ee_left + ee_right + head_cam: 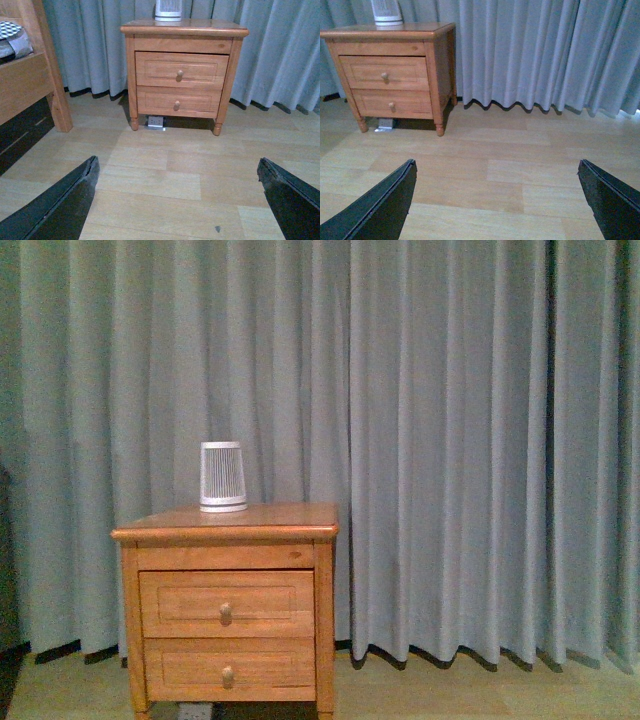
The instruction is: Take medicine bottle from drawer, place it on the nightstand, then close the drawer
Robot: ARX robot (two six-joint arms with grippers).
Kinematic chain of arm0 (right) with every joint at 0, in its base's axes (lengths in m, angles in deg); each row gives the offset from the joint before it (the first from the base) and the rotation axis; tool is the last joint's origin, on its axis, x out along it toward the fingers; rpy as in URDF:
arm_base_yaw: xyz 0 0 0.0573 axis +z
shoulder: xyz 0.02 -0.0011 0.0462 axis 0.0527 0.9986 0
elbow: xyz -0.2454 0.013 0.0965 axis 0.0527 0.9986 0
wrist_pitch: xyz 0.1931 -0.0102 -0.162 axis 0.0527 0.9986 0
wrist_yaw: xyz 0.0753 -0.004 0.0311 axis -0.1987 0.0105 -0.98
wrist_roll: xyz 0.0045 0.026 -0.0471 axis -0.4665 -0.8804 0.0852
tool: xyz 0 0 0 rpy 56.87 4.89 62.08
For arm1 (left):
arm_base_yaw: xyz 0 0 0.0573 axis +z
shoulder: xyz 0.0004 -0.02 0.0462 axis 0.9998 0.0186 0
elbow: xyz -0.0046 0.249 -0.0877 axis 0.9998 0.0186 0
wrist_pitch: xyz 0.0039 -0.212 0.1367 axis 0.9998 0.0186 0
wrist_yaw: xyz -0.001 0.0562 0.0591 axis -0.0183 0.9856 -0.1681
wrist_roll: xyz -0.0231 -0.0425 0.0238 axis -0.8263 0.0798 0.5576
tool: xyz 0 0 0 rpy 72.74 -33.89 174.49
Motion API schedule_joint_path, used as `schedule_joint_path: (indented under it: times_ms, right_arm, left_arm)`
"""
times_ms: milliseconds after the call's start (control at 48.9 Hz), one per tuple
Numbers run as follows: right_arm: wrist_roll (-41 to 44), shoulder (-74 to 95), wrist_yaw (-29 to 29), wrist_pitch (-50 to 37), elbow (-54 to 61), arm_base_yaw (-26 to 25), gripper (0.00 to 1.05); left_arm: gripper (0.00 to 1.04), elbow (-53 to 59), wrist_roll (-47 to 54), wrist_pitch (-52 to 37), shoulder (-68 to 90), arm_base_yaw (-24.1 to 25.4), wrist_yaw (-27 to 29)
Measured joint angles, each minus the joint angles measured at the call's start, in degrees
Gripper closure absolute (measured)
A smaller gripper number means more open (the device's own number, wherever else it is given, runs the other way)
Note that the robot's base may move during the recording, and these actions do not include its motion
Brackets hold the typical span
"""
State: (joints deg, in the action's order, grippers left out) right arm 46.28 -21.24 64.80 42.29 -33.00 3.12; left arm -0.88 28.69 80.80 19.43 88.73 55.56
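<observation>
The honey-wood nightstand stands against the grey curtain; it also shows in the left wrist view and the right wrist view. Its upper drawer is shut, as the left wrist view and the right wrist view also show. The medicine bottle is hidden. My left gripper is open and empty, well back from the nightstand above the floor. My right gripper is open and empty, back and off to the nightstand's right. Neither arm shows in the front view.
A white slatted tapered cylinder stands on the nightstand top. The lower drawer is shut. A wooden bed frame stands to the nightstand's left. A floor socket plate lies under the nightstand. Pale wood floor lies in front.
</observation>
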Motion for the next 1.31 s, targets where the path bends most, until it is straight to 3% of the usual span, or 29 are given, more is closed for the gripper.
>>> schedule_joint_path:
  times_ms: [1309]
  right_arm:
    - [0.0, 0.0, 0.0, 0.0, 0.0, 0.0, 0.07]
  left_arm:
    - [0.07, 0.0, 0.0, 0.0, 0.0, 0.0, 0.0]
